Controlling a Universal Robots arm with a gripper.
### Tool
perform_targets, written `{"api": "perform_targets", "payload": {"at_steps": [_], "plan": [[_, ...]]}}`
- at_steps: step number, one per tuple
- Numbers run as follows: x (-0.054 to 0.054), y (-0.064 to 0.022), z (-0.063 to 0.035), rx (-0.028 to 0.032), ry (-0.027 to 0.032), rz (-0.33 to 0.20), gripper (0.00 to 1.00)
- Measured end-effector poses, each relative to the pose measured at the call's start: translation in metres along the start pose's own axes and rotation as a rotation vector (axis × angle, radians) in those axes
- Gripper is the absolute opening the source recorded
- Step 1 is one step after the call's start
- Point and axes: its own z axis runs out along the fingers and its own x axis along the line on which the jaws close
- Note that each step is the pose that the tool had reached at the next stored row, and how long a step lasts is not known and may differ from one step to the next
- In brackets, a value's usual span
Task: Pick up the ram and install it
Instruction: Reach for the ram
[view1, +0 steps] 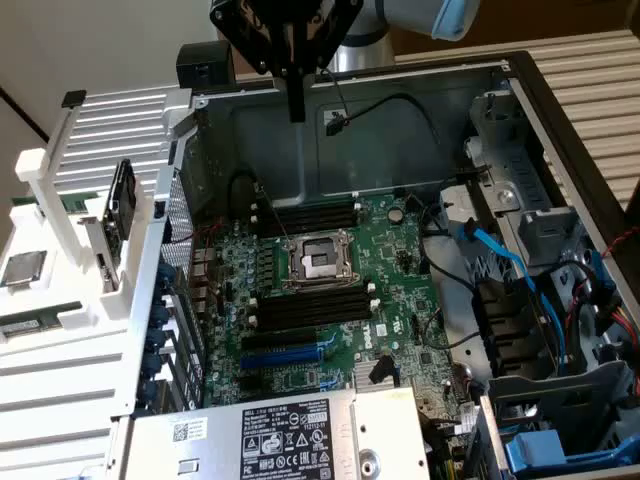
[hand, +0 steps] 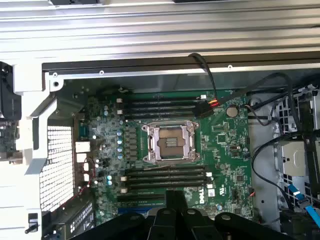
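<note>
1. The gripper (view1: 296, 112) hangs at the top centre of the exterior view, above the back wall of the open computer case (view1: 400, 140). Its black fingers are pressed together into one narrow bar, and nothing is between them.
2. In the wrist view the same closed fingers (hand: 175, 197) show as a dark wedge over the green motherboard (hand: 225, 150), just beside the nearer bank of memory slots (hand: 165, 177).
3. The ram (view1: 35, 322) is a thin green strip lying flat in a white rack (view1: 70, 370) at the lower left of the exterior view. It is outside the case and well apart from the gripper.
4. A square silver processor chip (view1: 22, 268) lies on the same rack, a little above the ram in the frame (its details are too small to make out).
5. Inside the case, the processor socket (view1: 318, 260) sits at the centre of the frame with its metal frame around an empty middle.
6. Long black memory slots run on both sides of the socket, one bank (view1: 310, 215) above it and one bank (view1: 310, 305) below it in the frame. All of them look empty.
7. Blue cables (view1: 510, 270) loop across the right side of the exterior view, and a silver box with a black label (view1: 280, 435) fills the bottom centre.
</note>
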Motion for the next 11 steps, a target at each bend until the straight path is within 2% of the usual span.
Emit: {"api": "perform_targets", "payload": {"at_steps": [11], "plan": [[0.0,0.0,0.0,0.0,-0.0001,0.0,0.1]]}}
